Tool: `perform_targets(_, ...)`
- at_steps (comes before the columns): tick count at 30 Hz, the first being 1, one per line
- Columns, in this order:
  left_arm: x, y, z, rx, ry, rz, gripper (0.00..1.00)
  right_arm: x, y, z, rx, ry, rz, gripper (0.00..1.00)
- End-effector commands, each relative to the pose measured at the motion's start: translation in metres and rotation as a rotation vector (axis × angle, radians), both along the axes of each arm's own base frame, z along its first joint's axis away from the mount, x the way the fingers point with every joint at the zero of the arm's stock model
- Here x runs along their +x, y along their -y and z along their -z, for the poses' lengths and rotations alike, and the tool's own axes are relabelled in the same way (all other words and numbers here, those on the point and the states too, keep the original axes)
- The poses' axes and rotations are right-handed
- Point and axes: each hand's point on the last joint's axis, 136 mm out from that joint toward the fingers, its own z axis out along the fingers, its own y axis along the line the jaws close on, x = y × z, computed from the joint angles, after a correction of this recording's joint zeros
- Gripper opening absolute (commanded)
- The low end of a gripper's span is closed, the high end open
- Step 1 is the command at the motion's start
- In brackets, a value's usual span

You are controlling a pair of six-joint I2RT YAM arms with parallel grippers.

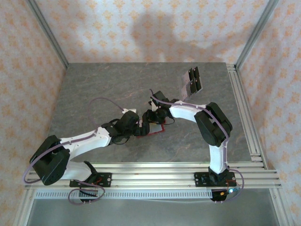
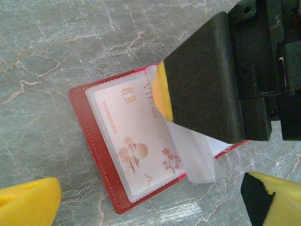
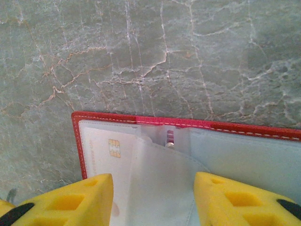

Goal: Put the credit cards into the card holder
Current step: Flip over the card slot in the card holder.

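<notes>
The card holder [image 1: 158,128] is seen lying open on the grey stone bench [image 1: 94,94], near the middle, where the two arms meet. Its red rim [image 2: 92,141] is laid flat on the bench, and its pale inside is turned up.

One credit card [image 2: 136,141] with a gold chip is tucked in a clear pocket on one side of the holder. The same card [image 3: 101,165] is seen from the right wrist, at the left side of the holder [image 3: 188,123]. A loose clear flap [image 2: 197,162] is lifted up a little from the middle of the holder.

A black and pale thing is left far back on the bench, well apart from the holder.

The left end effector [image 2: 150,202] is held wide apart some way above the bench, beside the near edge of the holder. Nothing is gripped in it.

The right end effector [image 3: 155,193] is held low over the open holder. Its yellow fingers [image 3: 80,197] are kept apart, and the clear flap is seen between them. It cannot be told if the flap is touched by them. From the left wrist, one yellow pad [image 2: 162,94] is seen right at the top edge of the clear pocket.
</notes>
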Motion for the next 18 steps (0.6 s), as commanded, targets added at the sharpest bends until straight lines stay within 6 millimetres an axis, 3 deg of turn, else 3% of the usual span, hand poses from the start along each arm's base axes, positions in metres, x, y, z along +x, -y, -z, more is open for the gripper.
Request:
perform_targets(1,0.003,0.004,0.004,0.013,0.005,0.001,1.0,-0.01,0.003,0.008,-0.019,-0.028,-0.003,0.49)
perform_targets(18,0.011,0.007,0.027,0.091,-0.015,-0.017,1.0,-0.011,0.003,0.008,-0.014,-0.03,-0.003,0.49)
